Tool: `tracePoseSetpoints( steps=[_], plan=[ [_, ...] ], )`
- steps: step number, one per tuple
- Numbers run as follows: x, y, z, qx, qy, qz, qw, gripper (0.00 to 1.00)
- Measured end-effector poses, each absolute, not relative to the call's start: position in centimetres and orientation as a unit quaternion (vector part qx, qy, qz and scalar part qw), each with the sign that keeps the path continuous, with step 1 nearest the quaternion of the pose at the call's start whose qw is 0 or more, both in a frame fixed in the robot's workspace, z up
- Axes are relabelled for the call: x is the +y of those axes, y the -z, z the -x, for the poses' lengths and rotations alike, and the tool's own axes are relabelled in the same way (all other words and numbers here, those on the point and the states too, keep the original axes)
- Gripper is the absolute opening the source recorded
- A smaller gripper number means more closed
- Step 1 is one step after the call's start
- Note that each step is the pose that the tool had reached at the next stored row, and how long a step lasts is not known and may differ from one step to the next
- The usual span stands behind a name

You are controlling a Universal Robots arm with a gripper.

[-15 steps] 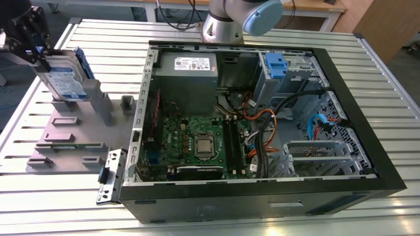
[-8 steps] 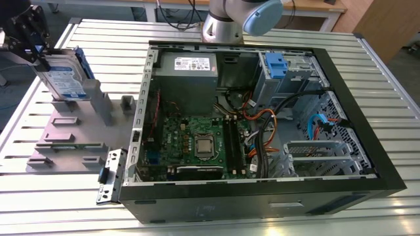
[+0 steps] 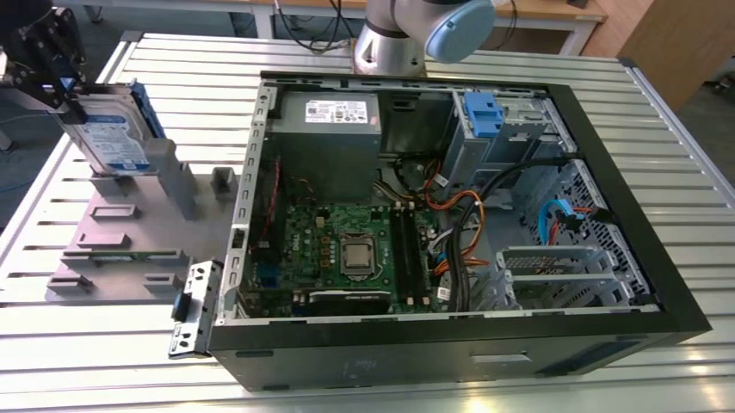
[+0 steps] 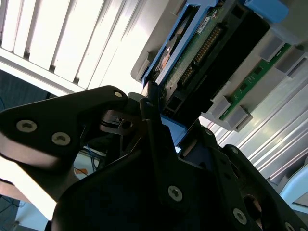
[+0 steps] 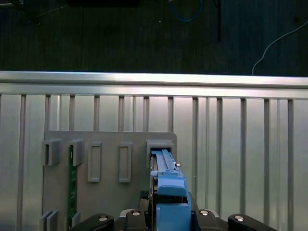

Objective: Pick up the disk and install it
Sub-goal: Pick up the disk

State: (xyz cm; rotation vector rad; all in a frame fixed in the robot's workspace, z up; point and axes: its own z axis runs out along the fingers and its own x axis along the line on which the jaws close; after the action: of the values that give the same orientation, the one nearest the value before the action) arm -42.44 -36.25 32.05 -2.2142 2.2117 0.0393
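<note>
Open computer case [image 3: 460, 348] on slatted table [image 3: 115, 361]; grey fixture plate [image 3: 129, 237] beside it; motherboard [image 3: 333, 232] inside.

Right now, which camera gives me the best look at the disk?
The exterior view: the disk stands on edge at the grey holder, label face showing. The second wrist view shows its green circuit-board side close up; the first wrist view sees it edge-on, mostly its blue bracket.

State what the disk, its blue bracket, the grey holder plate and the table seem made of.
The disk: probably metal, silvery at the edge, under a smooth printed label. The blue bracket: moulded plastic, even colour, slight sheen. The grey holder plate: matte, likely plastic, though painted metal is possible. The table: bare metal slats, perhaps aluminium, brightly reflective.
</note>
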Motion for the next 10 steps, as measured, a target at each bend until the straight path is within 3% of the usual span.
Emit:
tracePoseSetpoints(
  steps=[10],
  plan=[
    [-36.24, -32.31, 42.45, 0.707, -0.013, 0.707, 0.006, 0.37]
  ],
)
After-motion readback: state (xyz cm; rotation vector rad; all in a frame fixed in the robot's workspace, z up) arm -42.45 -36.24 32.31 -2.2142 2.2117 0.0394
